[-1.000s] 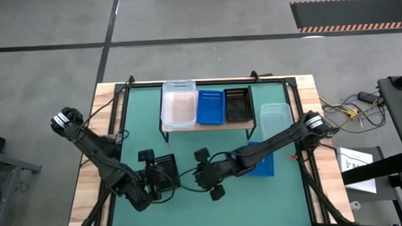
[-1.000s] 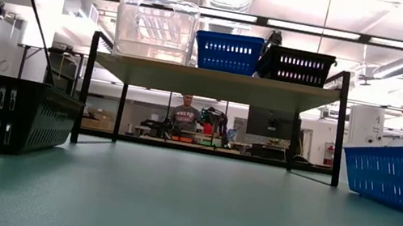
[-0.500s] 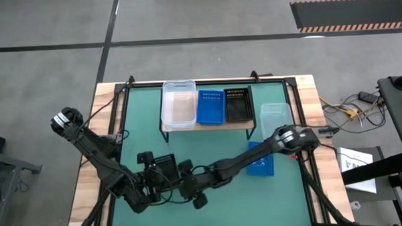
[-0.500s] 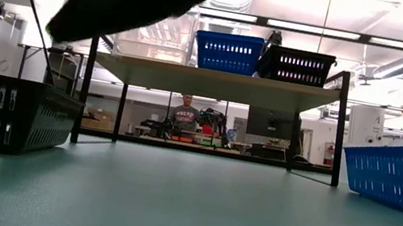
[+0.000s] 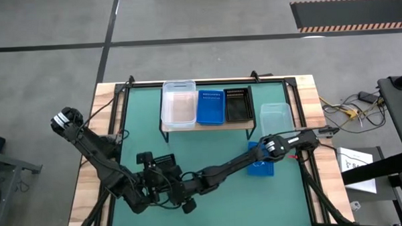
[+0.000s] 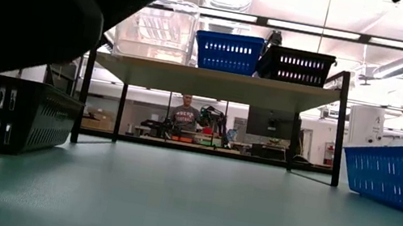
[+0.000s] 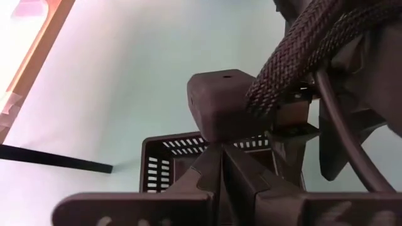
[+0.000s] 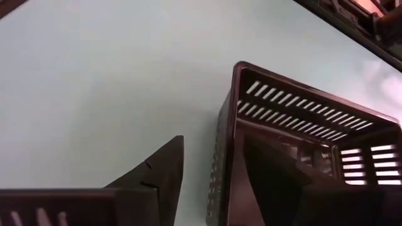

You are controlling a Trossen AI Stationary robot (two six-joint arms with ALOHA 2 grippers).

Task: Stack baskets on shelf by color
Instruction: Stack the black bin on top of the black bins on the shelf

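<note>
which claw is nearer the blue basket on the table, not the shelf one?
Neither by much: both claws sit at the black basket, far from the blue basket. The right claw is slightly nearer; the left claw, shut, lies just beyond it.

Shelf (image 5: pixel 205 125) at counter (image 5: pixel 209 160) rear carries three baskets side by side. Mesh basket (image 5: pixel 164 164) front-left; perforated basket (image 5: pixel 262 166) right, clear tub (image 5: pixel 275 117) behind it.
</note>
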